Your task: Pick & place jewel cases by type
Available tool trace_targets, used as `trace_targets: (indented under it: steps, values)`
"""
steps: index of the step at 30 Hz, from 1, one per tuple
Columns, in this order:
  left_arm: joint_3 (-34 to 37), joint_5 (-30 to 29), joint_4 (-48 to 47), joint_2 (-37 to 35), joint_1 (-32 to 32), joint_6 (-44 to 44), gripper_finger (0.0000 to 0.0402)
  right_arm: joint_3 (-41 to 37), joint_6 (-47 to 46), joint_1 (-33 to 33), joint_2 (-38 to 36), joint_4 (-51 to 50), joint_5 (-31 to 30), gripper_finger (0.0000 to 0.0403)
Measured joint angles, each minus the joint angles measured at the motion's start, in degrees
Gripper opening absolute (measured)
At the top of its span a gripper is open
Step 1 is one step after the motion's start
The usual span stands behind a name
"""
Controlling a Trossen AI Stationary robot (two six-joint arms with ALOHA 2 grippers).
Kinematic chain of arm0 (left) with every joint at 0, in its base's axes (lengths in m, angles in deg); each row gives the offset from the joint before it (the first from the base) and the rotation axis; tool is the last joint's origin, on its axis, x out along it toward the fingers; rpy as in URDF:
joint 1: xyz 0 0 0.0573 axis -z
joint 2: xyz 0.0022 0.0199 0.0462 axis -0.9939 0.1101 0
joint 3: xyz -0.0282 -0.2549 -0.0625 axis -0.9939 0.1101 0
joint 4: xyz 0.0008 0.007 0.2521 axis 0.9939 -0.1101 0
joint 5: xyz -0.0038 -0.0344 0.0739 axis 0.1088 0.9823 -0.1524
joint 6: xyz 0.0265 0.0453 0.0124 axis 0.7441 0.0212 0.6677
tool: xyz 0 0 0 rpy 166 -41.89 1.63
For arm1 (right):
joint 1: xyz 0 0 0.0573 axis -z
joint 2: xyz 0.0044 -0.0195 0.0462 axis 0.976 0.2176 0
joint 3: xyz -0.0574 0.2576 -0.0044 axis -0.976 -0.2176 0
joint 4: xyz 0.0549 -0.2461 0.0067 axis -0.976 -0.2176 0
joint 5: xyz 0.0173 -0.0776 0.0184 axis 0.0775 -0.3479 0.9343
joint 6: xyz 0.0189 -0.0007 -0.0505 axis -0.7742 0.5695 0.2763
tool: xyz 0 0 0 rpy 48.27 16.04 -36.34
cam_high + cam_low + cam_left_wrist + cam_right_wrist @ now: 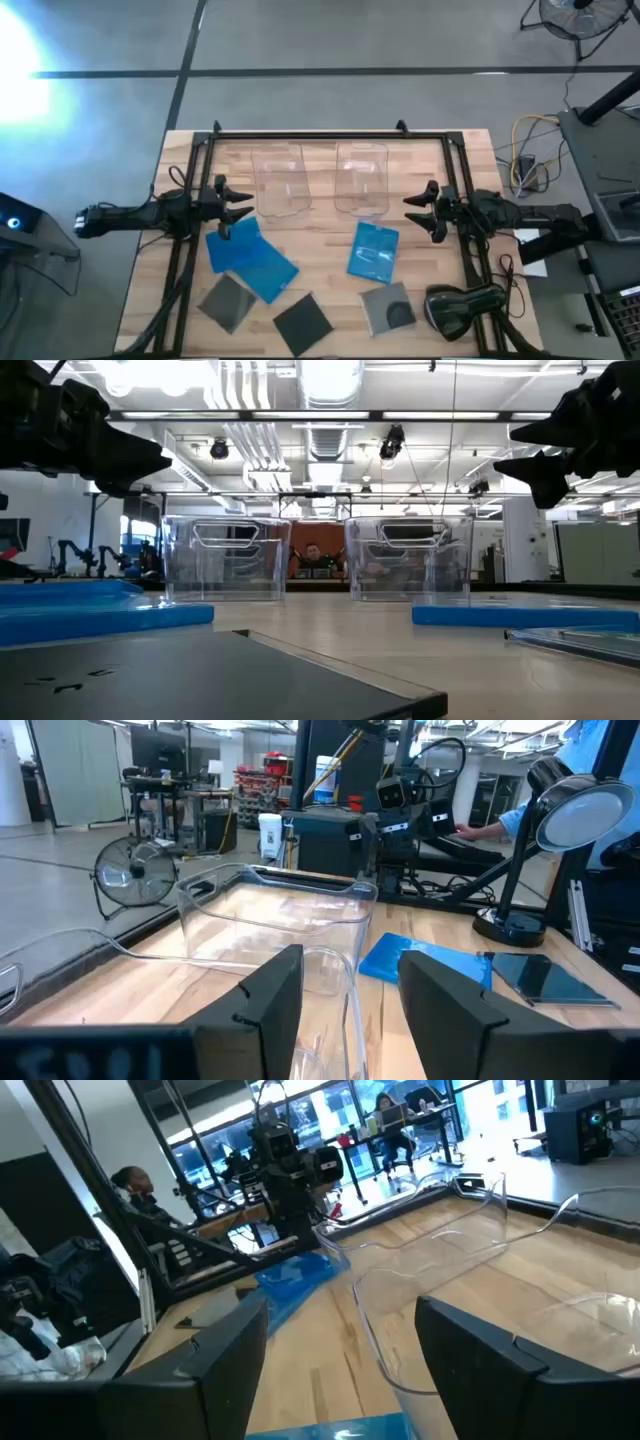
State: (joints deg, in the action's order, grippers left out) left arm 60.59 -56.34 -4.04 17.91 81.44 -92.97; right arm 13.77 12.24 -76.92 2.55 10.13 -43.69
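Six jewel cases are out on the table (420, 215) and none of them has been sorted yet, as far as I can tell. Both clear bins, the left bin (278, 182) and the right bin (361, 178), sit side by side at the top middle of the overhead frame and look empty. Two blue cases (250, 258) lie overlapping at left of centre, just below the left gripper (232, 202), and a third blue case (374, 250) lies alone right of centre, below the right bin. The dark ones are strung along the bottom edge: one grey case (227, 300) at lower left, a black case (303, 323) bottom middle, and another grey case (387, 308) lower right, right beside a bulky black curved gadget (462, 305). Both arms hang above the table at the sides, mid frame, each pointing inward toward the bins. The left gripper's fingers stand apart with nothing between them, clearly released in its wrist view. The right gripper (424, 208) is the same story, spread wide and empty, with the right bin's rim just ahead of it. So I'd call this basically the starting line: zero cases binned, all six left to go, three blue into one bin and three dark into the other presumably.
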Motion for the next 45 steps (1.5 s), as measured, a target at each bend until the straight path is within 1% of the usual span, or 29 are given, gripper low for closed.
trace_targets:
  steps: [9, 18, 28, 38, 45]
  values:
    - [0.0, 0.0, 0.0, 0.0, 0.0, 0.01, 0.0147, 0.0, 0.0, -0.02, -0.02, 0.0, 0.0, 0.0254]
    - [0.0, 0.0, 0.0, 0.0, 0.04, 0.01, 0.0147, 0.0, 0.0, -0.02, -0.01, 0.0, 0.0, 0.0246]
    - [0.0, 0.0, 0.0, 0.0, 0.04, 0.01, 0.0147, 0.0, 0.0, 0.0, -0.02, 0.0, -0.02, 0.0254]
    - [0.0, 0.0, 0.0, 0.01, -0.01, 0.01, 0.0147, 0.0, 0.0, 0.0, 0.0, 0.0, -0.02, 0.0247]
    - [0.0, 0.02, 0.0, 0.0, 0.0, 0.01, 0.0147, 0.0, 0.0, -0.01, -0.02, 0.0, -0.01, 0.0253]
